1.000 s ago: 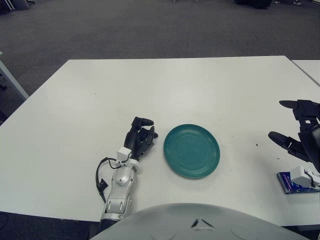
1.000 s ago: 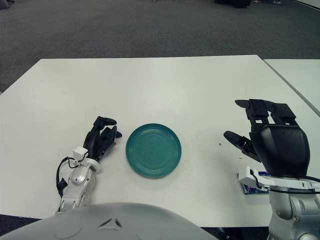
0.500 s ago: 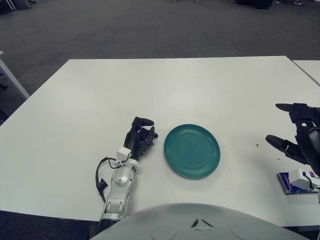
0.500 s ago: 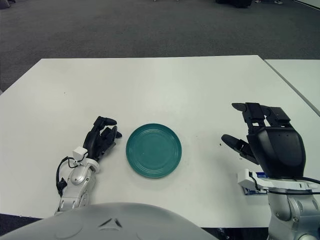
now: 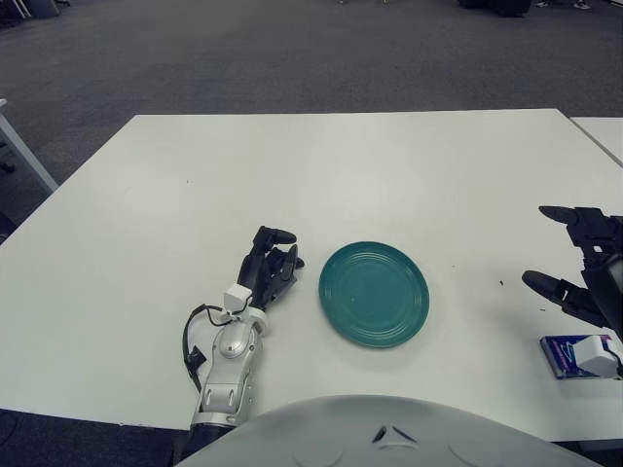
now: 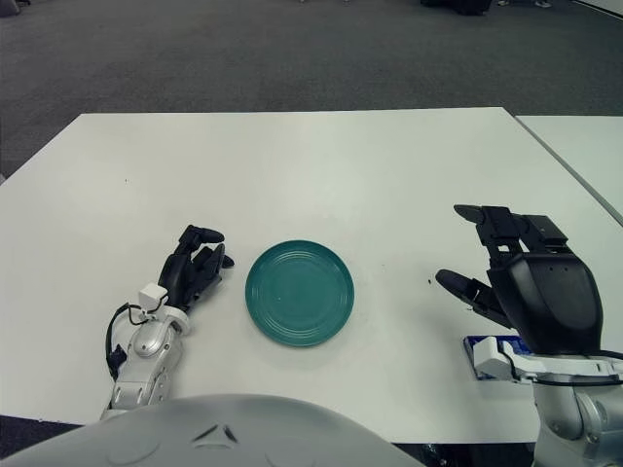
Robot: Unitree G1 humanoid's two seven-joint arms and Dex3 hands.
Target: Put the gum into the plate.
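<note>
Right eye view: gum flat on counter, near right edge, partly under right hand, whose fingers are spread, grasping nothing. Green plate well left of gum; left hand just left of plate, fingers loosely curled, holding nothing.

Right hand barely moved, gum about as covered as before.

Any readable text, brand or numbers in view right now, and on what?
Gum pack: blue wrapper with light print, too small to read; partly hidden under the right hand, whose fingers are spread.
Green plate: no text, only ring ridges.
Left hand, beside the plate's left: no label legible.
White table: no markings.
</note>
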